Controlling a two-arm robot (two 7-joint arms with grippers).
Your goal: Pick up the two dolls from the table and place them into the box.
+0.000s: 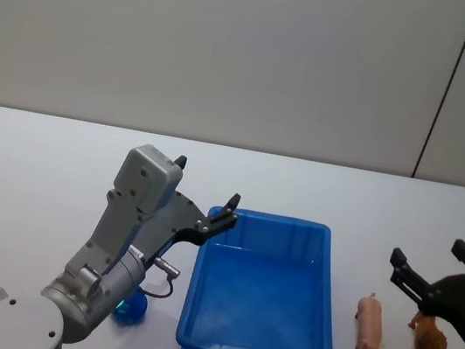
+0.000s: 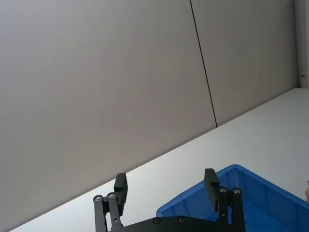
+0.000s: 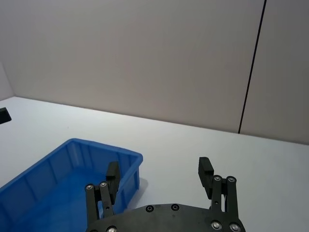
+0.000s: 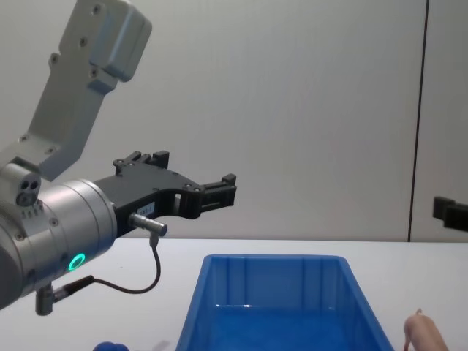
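The blue box point(image 1: 271, 220) stands in the middle of the white table point(image 1: 30, 169), and its inside looks bare. A pale pink pig doll point(image 1: 370, 325) lies on the table just right of the box. The fuzzy blue doll point(image 1: 132, 307) sits left of the box, partly hidden under my left arm; its top peeks in at the lower edge of the chest view point(image 4: 110, 346). My left gripper point(image 1: 206, 182) hovers open and empty above the box's far left corner point(image 2: 241, 174). My right gripper point(image 1: 430, 252) hangs open and empty above the table right of the pig.
A small brown animal figure point(image 1: 429, 340) stands right of the pig, beneath my right gripper. A grey wall with a dark vertical seam point(image 1: 444, 93) closes off the table's far side. Bare tabletop stretches behind the box and to the far left.
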